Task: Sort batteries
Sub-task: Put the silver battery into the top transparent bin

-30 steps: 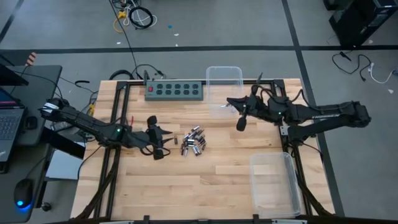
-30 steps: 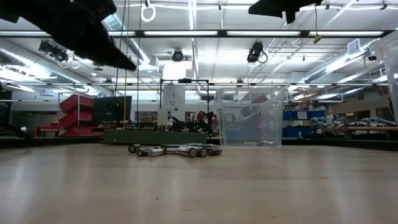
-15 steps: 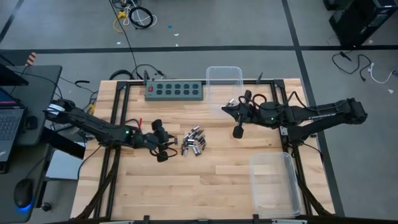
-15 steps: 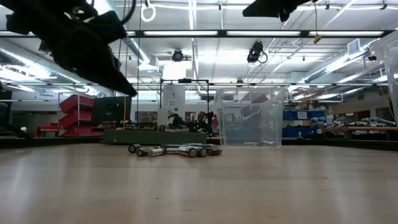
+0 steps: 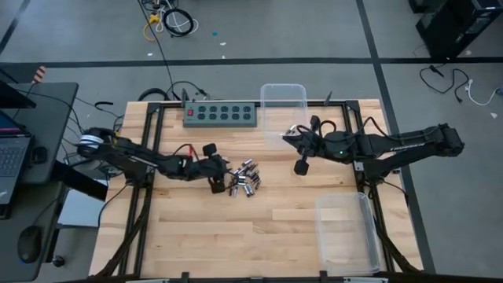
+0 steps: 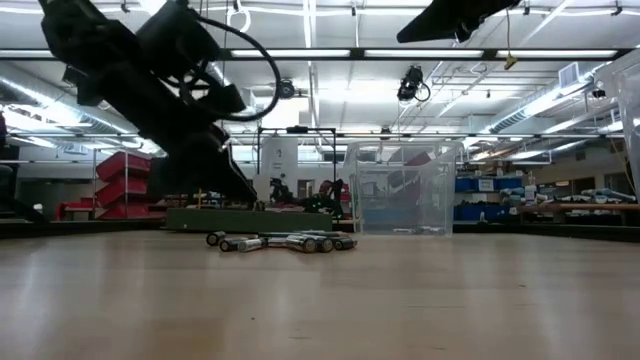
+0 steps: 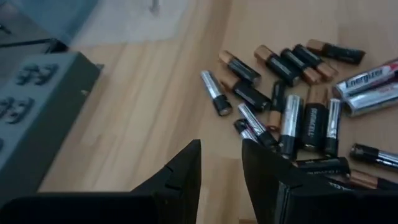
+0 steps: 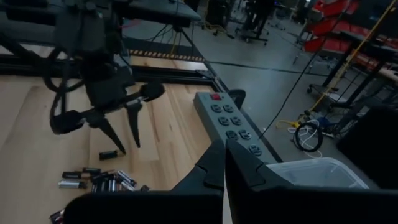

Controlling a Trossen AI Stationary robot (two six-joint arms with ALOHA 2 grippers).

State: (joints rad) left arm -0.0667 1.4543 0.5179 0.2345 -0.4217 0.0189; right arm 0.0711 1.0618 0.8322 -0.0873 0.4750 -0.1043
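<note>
Batteries [image 5: 244, 178] are seen lying in a loose heap on the wooden counter [image 5: 259, 236], just in front of the left hand [image 5: 218, 179] and on its side toward the middle of the counter. In the left wrist view the cells [image 7: 292, 112] are shown flat on the wood, several touching or overlapping (copper-and-black ones mixed with silvery ones), with one small cell a little apart from the rest. The left hand's fingers [image 7: 180, 177] are held partly spread, with a clear gap between them, and nothing is pinched; the tips are placed just short of the nearest cell, though whether they touch the wood cannot be told. In the low view the left hand [image 6: 240, 190] is seen angled down toward the row of batteries [image 6: 280, 241].

The right hand [image 5: 299, 166] is held well apart from the heap, on the far side of it from the left hand, raised above the counter. Its fingers [image 8: 214, 165] are pressed together and empty.

Beyond the left hand, a green power strip [image 5: 220, 115] is set near the counter's far edge, with a clear bin [image 5: 283, 101] beside it. A second clear bin [image 5: 346, 232] is placed near the right arm's base.
</note>
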